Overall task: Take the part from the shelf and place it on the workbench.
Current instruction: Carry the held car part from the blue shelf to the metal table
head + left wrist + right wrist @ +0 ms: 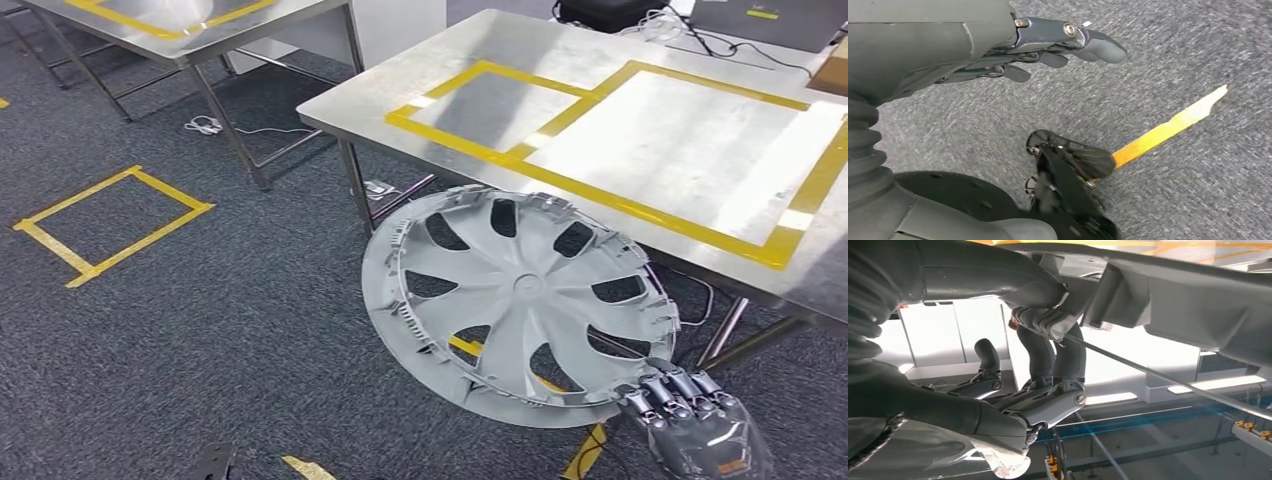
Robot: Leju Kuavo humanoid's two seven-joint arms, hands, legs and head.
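Observation:
A large grey wheel cover (520,300) with several spokes hangs tilted in the air, just in front of the steel workbench (640,130) marked with yellow tape frames. My right hand (690,415) grips its near rim at the lower right of the head view. In the right wrist view the fingers (1048,360) curl up around the rim of the wheel cover (1168,295), which crosses overhead. My left hand (1048,50) hangs over the grey carpet with fingers straight and nothing in it.
A second steel table (190,40) stands at the back left. A yellow tape square (110,225) marks the carpet on the left. Cables and a dark box (620,15) lie at the workbench's far edge. A yellow tape strip (1168,130) lies on the carpet.

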